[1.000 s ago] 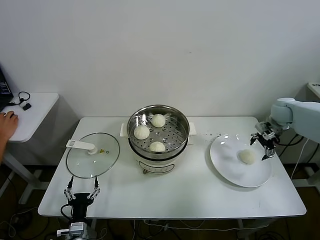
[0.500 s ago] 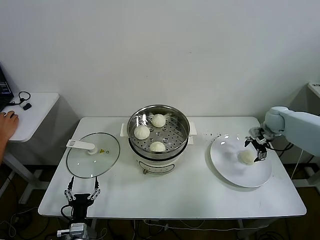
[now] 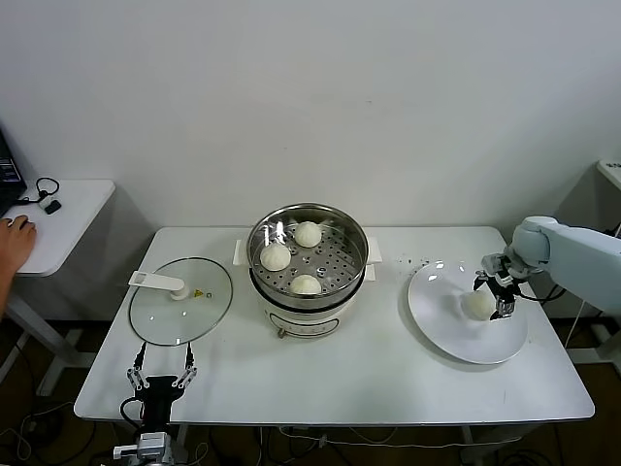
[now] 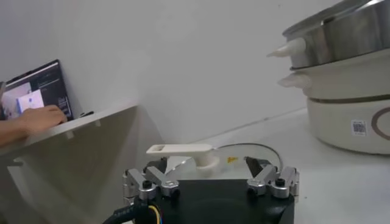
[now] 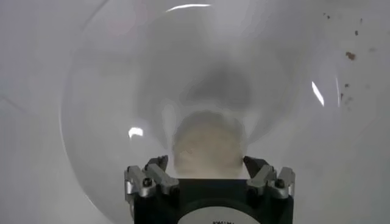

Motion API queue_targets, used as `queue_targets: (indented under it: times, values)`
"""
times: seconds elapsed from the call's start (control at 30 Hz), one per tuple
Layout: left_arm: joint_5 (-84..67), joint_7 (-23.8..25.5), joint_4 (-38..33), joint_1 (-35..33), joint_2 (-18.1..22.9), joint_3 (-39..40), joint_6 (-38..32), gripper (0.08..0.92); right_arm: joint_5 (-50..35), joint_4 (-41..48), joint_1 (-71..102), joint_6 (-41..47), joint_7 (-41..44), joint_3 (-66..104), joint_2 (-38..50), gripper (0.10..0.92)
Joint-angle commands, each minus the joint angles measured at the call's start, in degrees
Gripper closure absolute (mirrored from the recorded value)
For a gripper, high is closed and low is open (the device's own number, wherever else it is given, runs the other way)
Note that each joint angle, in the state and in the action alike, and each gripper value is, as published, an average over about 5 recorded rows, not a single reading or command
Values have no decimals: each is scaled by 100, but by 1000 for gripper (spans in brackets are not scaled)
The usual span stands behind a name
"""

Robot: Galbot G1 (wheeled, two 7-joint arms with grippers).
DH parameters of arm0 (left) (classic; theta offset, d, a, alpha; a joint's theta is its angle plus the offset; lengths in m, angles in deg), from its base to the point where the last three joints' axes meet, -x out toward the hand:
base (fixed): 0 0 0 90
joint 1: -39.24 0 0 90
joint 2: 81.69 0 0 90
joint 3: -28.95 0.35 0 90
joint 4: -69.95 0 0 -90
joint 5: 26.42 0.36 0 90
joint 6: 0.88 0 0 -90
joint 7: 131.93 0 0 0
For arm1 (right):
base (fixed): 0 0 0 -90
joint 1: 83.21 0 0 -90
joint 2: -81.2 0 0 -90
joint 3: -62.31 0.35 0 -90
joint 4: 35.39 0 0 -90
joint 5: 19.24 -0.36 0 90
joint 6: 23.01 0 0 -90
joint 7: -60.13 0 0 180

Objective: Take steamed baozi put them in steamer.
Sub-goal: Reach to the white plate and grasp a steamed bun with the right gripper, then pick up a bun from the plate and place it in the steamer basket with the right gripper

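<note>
Table [image 3: 388,379] white, all laid out on it. Steamer [image 3: 307,254] at centre, three baozi [image 3: 276,257] on its perforated tray. Lid [image 3: 181,300] flat on table to steamer's left. Plate [image 3: 468,313] on right side, fourth baozi [image 3: 479,304] on it. My right gripper [image 3: 492,296] down over plate, fingers spread wide either side of that baozi, not closed on it; wrist view shows it sitting between my fingertips. My left gripper [image 3: 159,379] parked at near table edge, below lid, fingers spread, nothing in them.
</note>
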Motion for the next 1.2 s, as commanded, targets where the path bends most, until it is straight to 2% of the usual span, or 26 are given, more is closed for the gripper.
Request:
queue_targets:
  times: [0.03,0.2,0.47,0.6,0.8,1.2]
  values:
    - [-1,-4,-3,-8,280,-4,-6,177,56,90,213,-4,-9,202,-2,203]
    - [0,-12,2,-7,280,-6,-11,177,56,146,192,-24,6,214,0,211]
    - [8,-14,10,4,280,2,-14,177,76,260,150,-61,0,232,-30,384]
    - [6,-12,-8,6,280,-4,-8,177,58,197,26,-68,13,187,-17,422]
    - [4,-4,-14,25,280,5,-1,177,-375,-262,-798,-47,90,-575,80,439]
    - [-18,21,-37,69,280,65,24,177,-2106,-1491,-3556,438,143,-2803,-374,432]
